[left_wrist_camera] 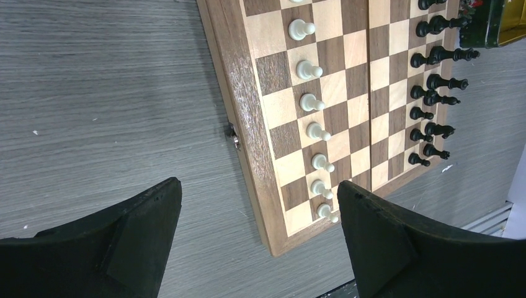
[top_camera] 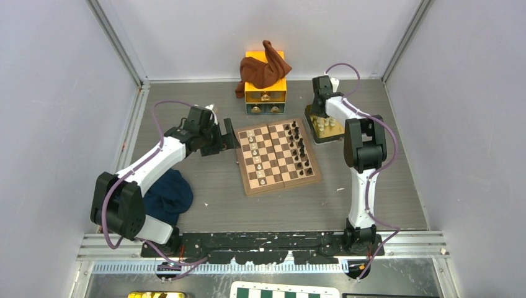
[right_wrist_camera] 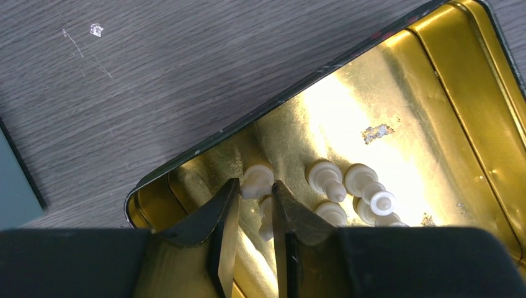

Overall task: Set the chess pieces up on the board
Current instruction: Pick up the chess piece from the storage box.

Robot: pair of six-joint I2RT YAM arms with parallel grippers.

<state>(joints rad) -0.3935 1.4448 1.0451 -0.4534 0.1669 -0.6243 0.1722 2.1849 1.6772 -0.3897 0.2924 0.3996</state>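
The wooden chessboard (top_camera: 277, 156) lies mid-table. A row of cream-white pawns (left_wrist_camera: 312, 103) stands on its left side, and dark pieces (left_wrist_camera: 431, 81) stand in two rows on its right side. My left gripper (left_wrist_camera: 259, 198) is open and empty, just off the board's left edge (top_camera: 231, 141). My right gripper (right_wrist_camera: 254, 185) reaches down into a gold tin (right_wrist_camera: 434, 112) to the right of the board (top_camera: 327, 127). Its jaws are closed on a cream-white chess piece (right_wrist_camera: 256, 180). Several more white pieces (right_wrist_camera: 347, 186) lie in the tin beside it.
A yellow drawer box (top_camera: 265, 93) with a brown cloth (top_camera: 263, 68) draped over it stands behind the board. A dark blue cloth (top_camera: 166, 195) lies by the left arm. A green-and-white checkered board (top_camera: 285, 290) lies below the table's near edge.
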